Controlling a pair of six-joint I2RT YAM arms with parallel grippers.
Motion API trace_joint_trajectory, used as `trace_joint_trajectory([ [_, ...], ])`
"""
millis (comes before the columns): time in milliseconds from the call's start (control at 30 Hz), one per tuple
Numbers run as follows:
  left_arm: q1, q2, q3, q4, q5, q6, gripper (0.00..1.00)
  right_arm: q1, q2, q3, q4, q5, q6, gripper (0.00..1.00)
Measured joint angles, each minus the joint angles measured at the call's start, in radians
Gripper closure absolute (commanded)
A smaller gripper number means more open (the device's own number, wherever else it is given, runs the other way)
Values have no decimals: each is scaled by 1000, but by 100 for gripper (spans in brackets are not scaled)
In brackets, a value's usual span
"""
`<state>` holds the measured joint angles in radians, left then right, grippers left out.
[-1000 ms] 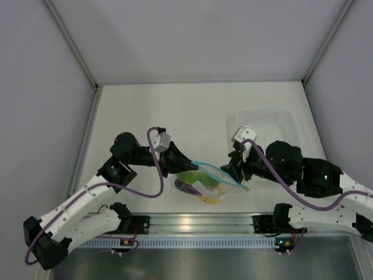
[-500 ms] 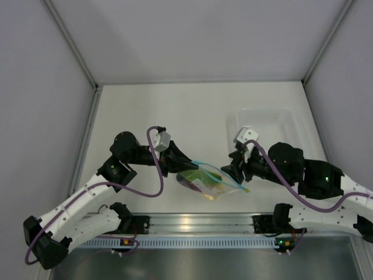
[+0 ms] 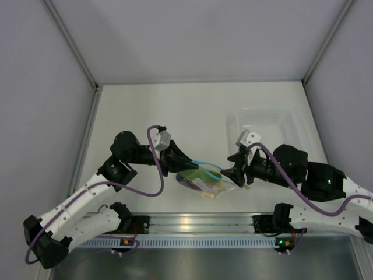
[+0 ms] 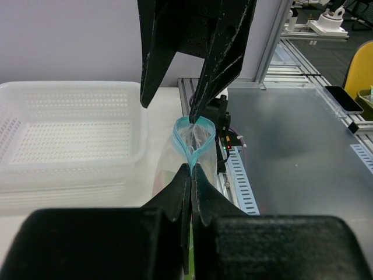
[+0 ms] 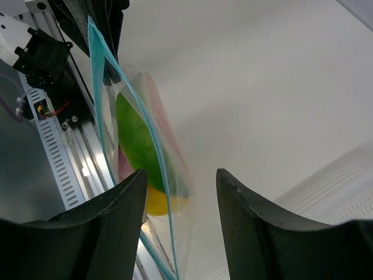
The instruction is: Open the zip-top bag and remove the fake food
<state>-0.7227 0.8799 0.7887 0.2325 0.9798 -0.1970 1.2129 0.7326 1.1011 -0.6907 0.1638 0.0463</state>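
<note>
White table (image 3: 175, 111), walled in by pale grey panels, with a metal rail along its near edge. Close to that edge, between the two arms, the zip-top bag (image 3: 205, 178) hangs with its teal strip uppermost. The strip is parted into a narrow loop. Inside the bag sits the fake food (image 3: 201, 185): a green piece, a yellow one below it and something purple.

The left gripper (image 3: 189, 164) is clamped tight on one end of the strip and carries the bag. The right gripper (image 3: 228, 174) is at the other end with its jaws about half apart. The strip runs between them and is not pinched.

Behind the right arm, well apart from the bag, stands a pale perforated plastic basket (image 3: 265, 111).
</note>
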Motion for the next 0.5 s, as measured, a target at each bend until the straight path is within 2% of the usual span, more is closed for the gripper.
trace_joint_trajectory([
  [200,0,0,3,0,0,-6,100,0,46,-32,41,-32,2,53],
  [233,0,0,4,0,0,-7,100,0,54,-37,43,-32,1,57],
  [367,0,0,7,0,0,-10,100,0,103,-50,48,-27,-3,88],
  [400,0,0,7,0,-1,-10,100,0,109,-50,49,-26,-3,98],
  [500,0,0,7,0,-15,-10,100,0,114,-49,51,-22,-2,100],
])
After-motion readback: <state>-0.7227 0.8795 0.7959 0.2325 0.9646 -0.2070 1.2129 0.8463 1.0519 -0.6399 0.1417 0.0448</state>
